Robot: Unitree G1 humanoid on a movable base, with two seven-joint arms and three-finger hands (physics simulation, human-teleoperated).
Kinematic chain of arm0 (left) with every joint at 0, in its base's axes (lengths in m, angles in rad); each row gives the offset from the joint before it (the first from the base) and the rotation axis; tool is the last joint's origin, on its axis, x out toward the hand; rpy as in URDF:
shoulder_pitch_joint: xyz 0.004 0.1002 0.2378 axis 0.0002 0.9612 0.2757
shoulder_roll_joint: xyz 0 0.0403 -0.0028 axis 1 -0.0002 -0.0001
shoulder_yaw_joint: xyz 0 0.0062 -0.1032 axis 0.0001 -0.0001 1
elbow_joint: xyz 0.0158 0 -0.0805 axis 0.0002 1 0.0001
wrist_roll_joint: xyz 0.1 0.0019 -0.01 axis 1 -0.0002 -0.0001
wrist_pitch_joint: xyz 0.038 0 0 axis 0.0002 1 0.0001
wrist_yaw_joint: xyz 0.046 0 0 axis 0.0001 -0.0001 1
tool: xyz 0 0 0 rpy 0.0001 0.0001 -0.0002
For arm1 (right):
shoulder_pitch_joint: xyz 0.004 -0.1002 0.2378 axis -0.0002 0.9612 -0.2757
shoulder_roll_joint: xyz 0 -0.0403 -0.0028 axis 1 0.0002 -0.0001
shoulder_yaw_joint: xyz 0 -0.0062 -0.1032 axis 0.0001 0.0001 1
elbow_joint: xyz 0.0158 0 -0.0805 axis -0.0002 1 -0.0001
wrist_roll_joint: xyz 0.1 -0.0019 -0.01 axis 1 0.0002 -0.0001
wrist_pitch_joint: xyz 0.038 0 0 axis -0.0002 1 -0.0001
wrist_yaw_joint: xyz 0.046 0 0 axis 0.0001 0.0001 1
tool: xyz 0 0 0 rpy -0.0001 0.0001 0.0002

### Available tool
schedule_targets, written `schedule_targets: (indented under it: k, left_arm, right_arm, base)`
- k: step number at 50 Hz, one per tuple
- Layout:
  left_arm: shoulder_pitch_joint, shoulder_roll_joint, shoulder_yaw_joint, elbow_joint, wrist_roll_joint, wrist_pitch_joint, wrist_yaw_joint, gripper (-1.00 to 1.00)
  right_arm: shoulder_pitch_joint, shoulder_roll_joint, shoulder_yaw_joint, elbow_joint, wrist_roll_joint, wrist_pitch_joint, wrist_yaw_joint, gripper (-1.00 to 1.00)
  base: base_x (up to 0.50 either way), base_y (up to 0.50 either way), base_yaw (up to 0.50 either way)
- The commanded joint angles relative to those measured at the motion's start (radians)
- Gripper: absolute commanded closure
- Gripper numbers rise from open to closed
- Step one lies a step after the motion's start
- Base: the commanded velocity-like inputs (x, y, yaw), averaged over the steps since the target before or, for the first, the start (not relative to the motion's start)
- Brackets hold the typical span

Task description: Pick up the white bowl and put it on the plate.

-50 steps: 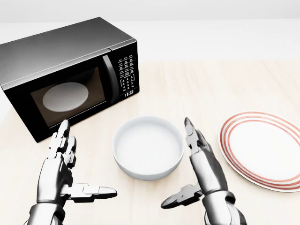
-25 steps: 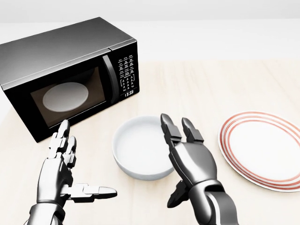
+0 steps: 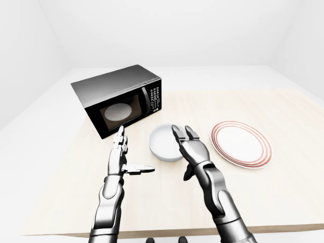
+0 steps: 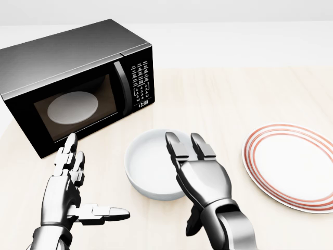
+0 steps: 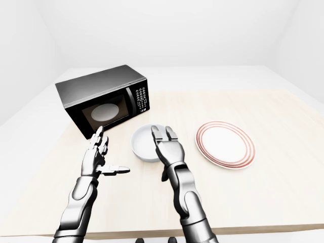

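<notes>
Left to right, head view. Our left hand [image 4: 67, 190] sits near-left on the table [image 4: 234, 94], fingers up, thumb stuck out to the right, fully spread, holding nothing. No change vs 1 s ago; it's well apart from the bowl.

Microwave [image 4: 73, 83] far-left, door closed, pale turntable visible thru the glass. Only legible writing: clock display [image 4: 142, 103] reads 13:33. Keypad has marks but too small to read. No brand seen anywhere.

White bowl [image 4: 151, 161] is centre, upright on the table, between microwave and plate, looks empty. It hasn't moved in the last sec.

What changed: our right hand [image 4: 200, 174]. 1 s ago it stood edge-on just right of the bowl, thumb low. Half a sec ago it had rolled palm-down and come left over the rim. Now it's further left again, two fingers [image 4: 177, 148] over the bowl's right rim, thumb below the near edge. Spread wide, not gripping anything; can't tell if fingertips touch the rim.

Meaning, we'd say: reach phase, grasp not yet made. Fingers inside, thumb outside looks like a rim pinch setup.

Plate [image 4: 291, 164], white w/ red rings, lies far right, bare, apart from the bowl. Placement step not started.
</notes>
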Motion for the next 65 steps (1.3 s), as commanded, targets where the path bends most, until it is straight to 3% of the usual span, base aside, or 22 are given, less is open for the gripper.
schedule_targets:
  k: [1,34,53,65]
  left_arm:
    - [0.000,0.000,0.000,0.000,0.000,0.000,0.000,-1.00]
    - [0.000,0.000,0.000,0.000,0.001,0.000,0.000,-1.00]
    - [0.000,0.000,0.000,0.000,0.000,0.000,0.000,-1.00]
    - [0.000,0.000,0.000,0.000,0.000,0.000,0.000,-1.00]
  right_arm:
    - [-0.007,0.011,0.017,0.005,-0.061,0.000,0.043,-1.00]
    - [-0.088,0.035,0.029,0.083,-0.185,0.000,0.159,-1.00]
    - [-0.096,0.039,0.043,0.047,-0.244,-0.006,0.401,-1.00]
    - [-0.128,0.047,0.037,0.037,-0.257,-0.028,0.423,-1.00]
  base:
    - [0.00,0.00,0.00]
    - [0.00,0.00,0.00]
    - [0.00,0.00,0.00]
    - [0.00,0.00,0.00]
